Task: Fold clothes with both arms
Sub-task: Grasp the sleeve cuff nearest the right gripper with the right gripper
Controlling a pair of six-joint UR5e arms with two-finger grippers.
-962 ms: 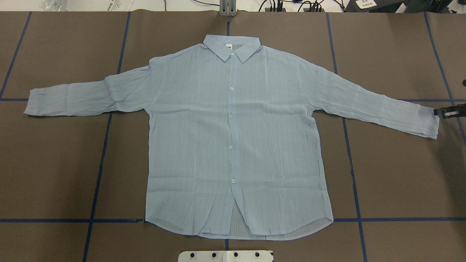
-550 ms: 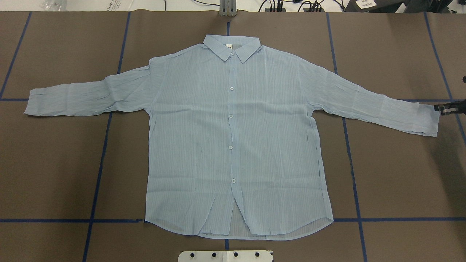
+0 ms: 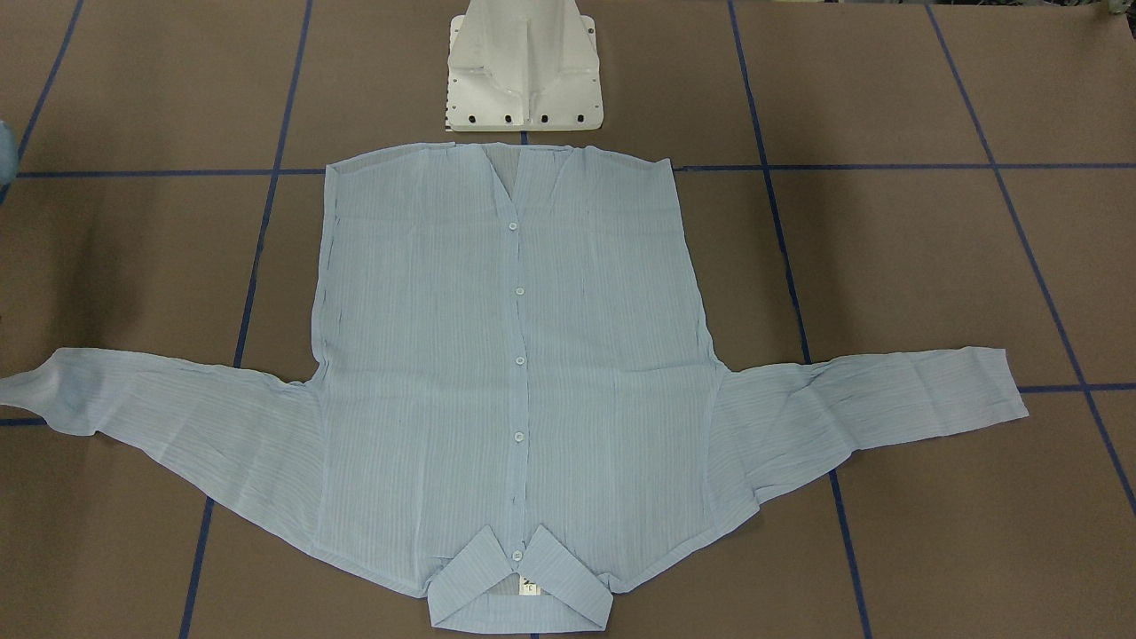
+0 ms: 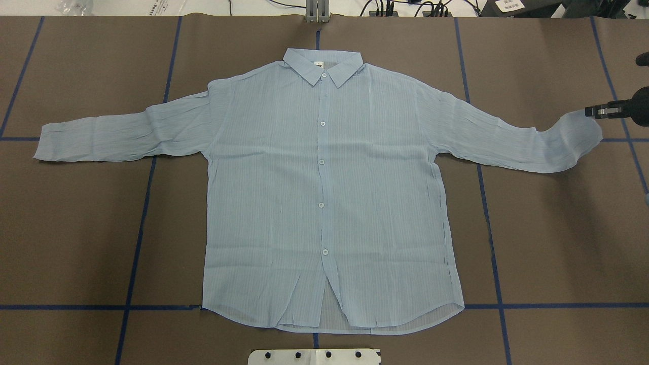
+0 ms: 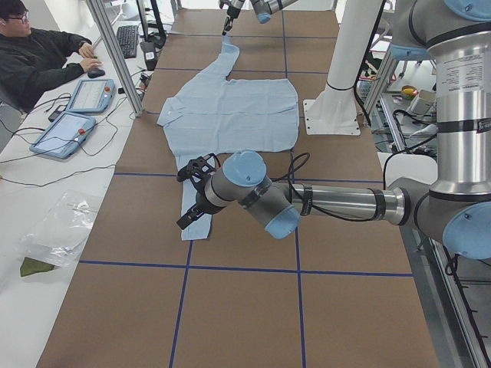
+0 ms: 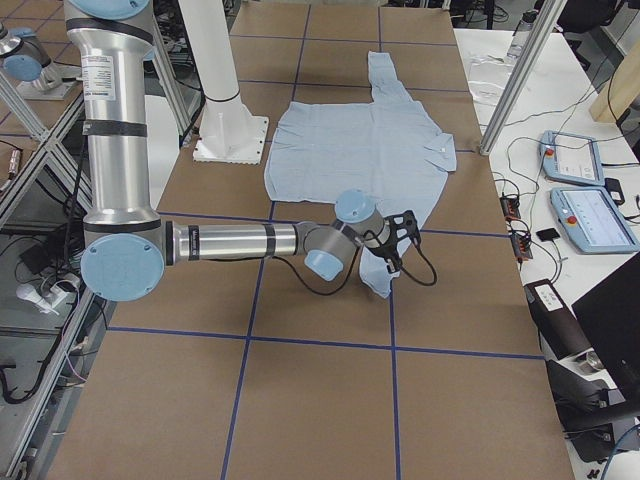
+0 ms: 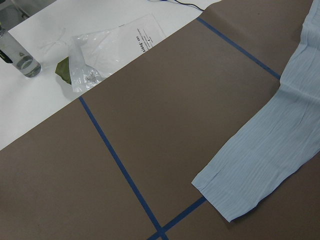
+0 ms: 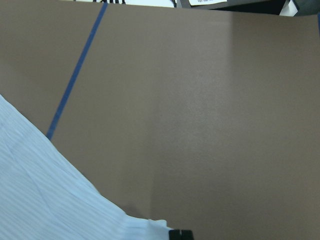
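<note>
Folding has barely begun: the right gripper pinches one raised cuff of the flat shirt; the left gripper holds nothing.

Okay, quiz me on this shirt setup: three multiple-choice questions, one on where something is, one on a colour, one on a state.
1. Where is the shirt's collar relative to the robot's base?
A) at the edge nearest it
B) at the edge farthest from it
C) tucked under the body

2. What colour are the tape lines on the table?
A) red
B) yellow
C) blue

3. How is the sleeve cuff on the robot's right?
A) raised off the table in the right arm's jaws
B) lying flat
C) folded across the chest

Answers:
1 B: the hem lies by the base and the collar lies opposite.
2 C: blue strips cross the brown surface.
3 A: the cuff curls up to the closed jaws.
</note>
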